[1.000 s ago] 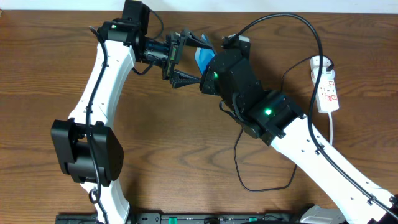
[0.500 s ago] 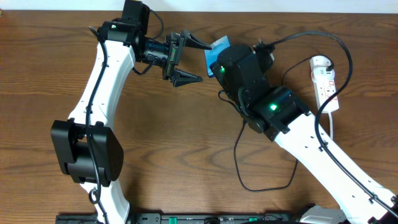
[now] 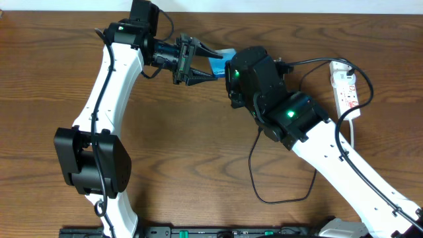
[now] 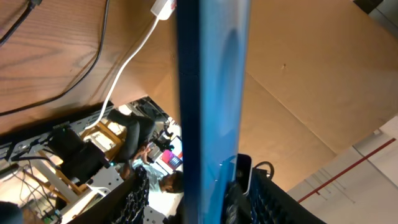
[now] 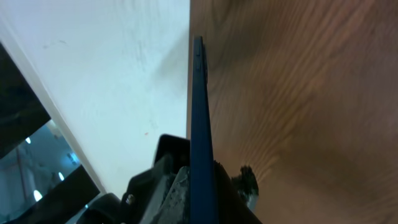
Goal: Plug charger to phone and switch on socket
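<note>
The phone (image 3: pixel 220 63) is pinched along its thin edge by the right fingers (image 5: pixel 177 186), which are pressed together on it and hold it off the bench (image 3: pixel 198 152), edge-on to both wrist cameras. The left fingers (image 4: pixel 140 196) stand partly spread, one on each side of the phone's other end. A sliver of background shows between one finger and the blue face, so they bracket the phone rather than clamp it.

Further out, the two arms meet near the far edge of the bench. The charger (image 3: pixel 251 168) lies in a loose black loop on the wood beside the right arm, with no fingers on it. Its plug tip cannot be made out. The socket (image 3: pixel 347 89) lies at the right side of the bench, well apart from the phone.

The step in hand looks like securing the phone between the two arms, perhaps a handover. Plugging in has not begun. The next move probably needs the left fingers to grip the phone firmly, freeing the right arm to fetch the plug tip and line it up with the port.
</note>
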